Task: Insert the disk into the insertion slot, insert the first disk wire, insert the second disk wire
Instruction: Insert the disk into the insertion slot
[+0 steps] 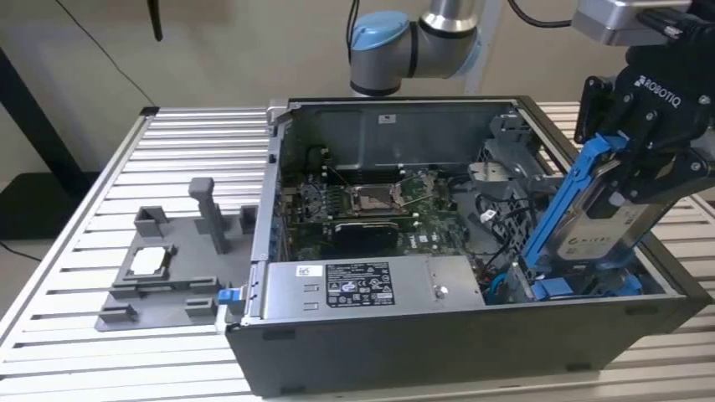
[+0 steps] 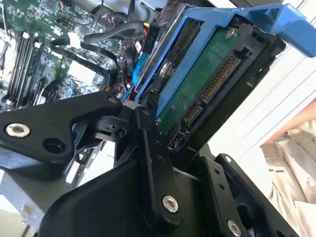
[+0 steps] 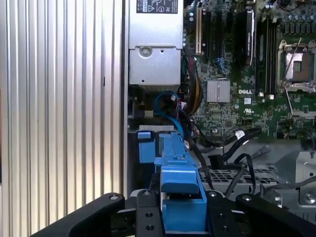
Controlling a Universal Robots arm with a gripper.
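I am gripping the disk (image 1: 594, 224), my gripper (image 1: 635, 177) closed tight on its upper half, one finger on either side. In the exterior view the disk is standing steeply rather than lying flat. Its top is leaning toward that view's right, and its lower end is dipping into the case (image 1: 447, 356) at the corner where the slot (image 1: 511, 283) is sitting, just beside the power supply (image 1: 357, 289). The disk is not yet lying seated in the slot. A second blue carrier (image 1: 592, 291) is lying low in the case by the disk's lower end; I cannot tell whether they are touching.

In the second wrist view the disk's green board and connectors are facing the camera, with my gripper's black links crossing in front. In the first wrist view the disk's blue frame is pointing toward a looping blue cable (image 3: 168, 103), with black cables (image 3: 232, 145) and the motherboard (image 3: 247, 74) lying off to one side. The case is resting on a slatted table (image 1: 190, 142), where a grey fixture (image 1: 167, 272) is sitting well apart from me.
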